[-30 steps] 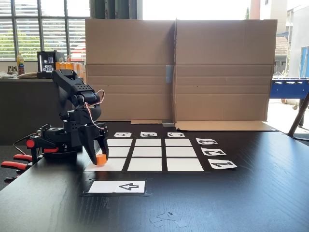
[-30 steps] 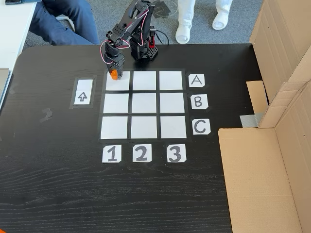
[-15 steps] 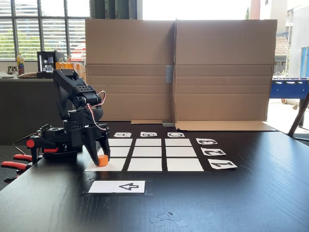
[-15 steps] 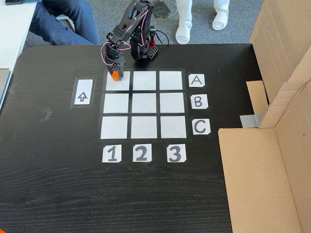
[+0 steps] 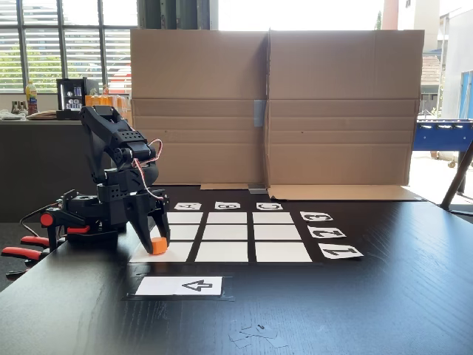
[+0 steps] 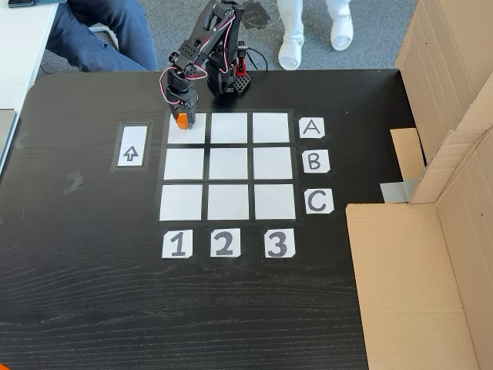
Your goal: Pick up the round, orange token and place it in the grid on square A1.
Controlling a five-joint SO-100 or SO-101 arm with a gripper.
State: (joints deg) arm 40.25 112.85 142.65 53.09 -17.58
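Observation:
The round, orange token [image 5: 159,245] [image 6: 182,121] rests on square A1 [image 5: 177,253] [image 6: 190,131], near that cell's outer edge on the arm's side. This cell is the corner of the grid [image 5: 229,233] [image 6: 227,164] closest to the black arm. My gripper [image 5: 153,240] [image 6: 182,116] points down over the token. Its fingers are on either side of the token, with no clear gap showing in a fixed view from the table's front. The gripper has only just begun to open and is still close around the token.
A white arrow card [image 5: 179,285] [image 6: 131,146] lies just outside the grid beside A1. Cardboard walls [image 5: 273,111] [image 6: 431,231] bound the far side. Red-handled clamps [image 5: 22,251] hold the arm's base. A person's legs [image 6: 100,35] are by the table edge.
The fingers have only just begun to open around the token, which is still on the white square. The arm has hardly moved.

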